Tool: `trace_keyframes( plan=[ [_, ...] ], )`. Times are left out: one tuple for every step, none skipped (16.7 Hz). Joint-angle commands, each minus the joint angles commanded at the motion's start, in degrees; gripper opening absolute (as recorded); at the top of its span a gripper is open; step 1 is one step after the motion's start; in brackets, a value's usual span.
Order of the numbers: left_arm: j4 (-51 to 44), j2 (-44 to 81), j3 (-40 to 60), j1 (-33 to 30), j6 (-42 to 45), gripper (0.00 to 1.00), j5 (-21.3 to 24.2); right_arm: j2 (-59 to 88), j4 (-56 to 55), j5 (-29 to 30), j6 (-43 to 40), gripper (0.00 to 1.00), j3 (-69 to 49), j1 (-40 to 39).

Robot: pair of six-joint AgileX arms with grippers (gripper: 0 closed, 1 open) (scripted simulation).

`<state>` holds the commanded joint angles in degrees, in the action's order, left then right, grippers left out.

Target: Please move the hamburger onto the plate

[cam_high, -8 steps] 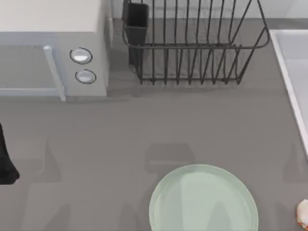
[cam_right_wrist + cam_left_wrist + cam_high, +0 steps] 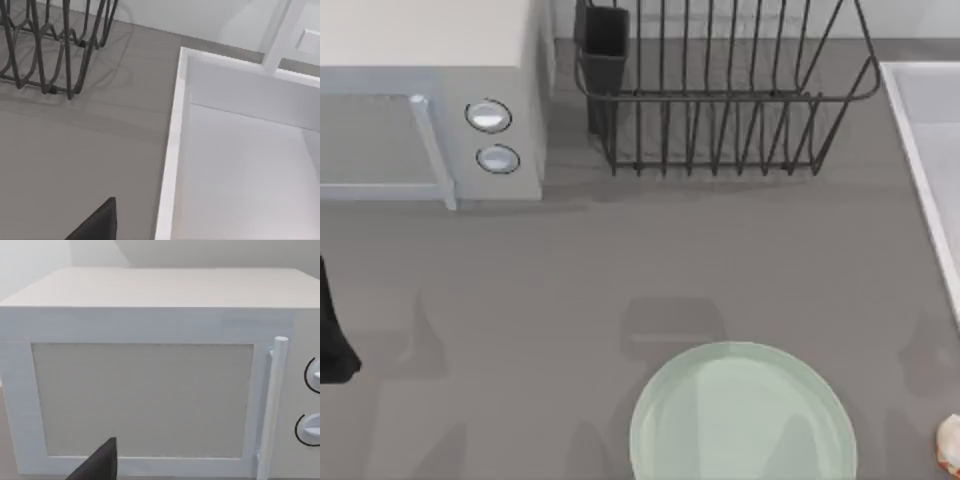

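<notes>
One hamburger: a small cream-and-orange round (image 2: 950,445) lies at the top view's right edge, on the grey desk (image 2: 620,270), partly cut off by the frame.
Plate: the pale mint-green dish (image 2: 740,415) sits at the bottom centre of the top view, well apart from the hamburger, with bare desk between them and nothing on its surface.
Left end effector: a dark part (image 2: 332,335) shows at the top view's left edge, and a dark tip (image 2: 97,467) shows in the left wrist view; whether it is wide or narrow cannot be told, and it holds nothing visible.
Right end effector: a dark tip (image 2: 97,222) shows in the right wrist view above the desk; its opening cannot be told either.
Microwave: a white box (image 2: 430,100) with a bar handle and two round dials stands at the far left, its door closed; it faces the left wrist camera.
Dish rack: a black wire rack (image 2: 720,90) stands at the far centre.
Sink: a white basin (image 2: 240,165) runs along the right side, beside the rack.
</notes>
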<state>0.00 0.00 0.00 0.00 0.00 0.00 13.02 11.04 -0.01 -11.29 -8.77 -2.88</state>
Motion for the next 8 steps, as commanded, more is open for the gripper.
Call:
trace_keyframes(
  plan=[
    [0.00,0.00,0.00,0.00,0.00,1.00,0.00,4.30,3.19,-0.02,-3.16,1.00,-2.37,-0.81],
    [0.00,0.00,0.00,0.00,0.00,1.00,0.00,9.16,6.60,-0.05,-6.49,1.00,-4.84,-1.67],
    [0.00,0.00,0.00,0.00,0.00,1.00,0.00,14.42,10.16,-0.07,-9.93,1.00,-7.37,-2.55],
    [0.00,0.00,0.00,0.00,0.00,1.00,0.00,19.86,13.81,-0.09,-13.44,1.00,-9.94,-3.44],
    [0.00,0.00,0.00,0.00,0.00,1.00,0.00,25.25,17.47,-0.12,-16.94,1.00,-12.49,-4.32],
    [0.00,0.00,0.00,0.00,0.00,1.00,0.00,30.41,21.07,-0.13,-20.38,1.00,-15.02,-5.19],
    [0.00,0.00,0.00,0.00,0.00,1.00,0.00,35.20,24.56,-0.15,-23.74,1.00,-17.50,-6.02],
    [0.00,0.00,0.00,0.00,0.00,1.00,0.00,39.60,27.93,-0.15,-27.01,1.00,-19.92,-6.83]
  ],
)
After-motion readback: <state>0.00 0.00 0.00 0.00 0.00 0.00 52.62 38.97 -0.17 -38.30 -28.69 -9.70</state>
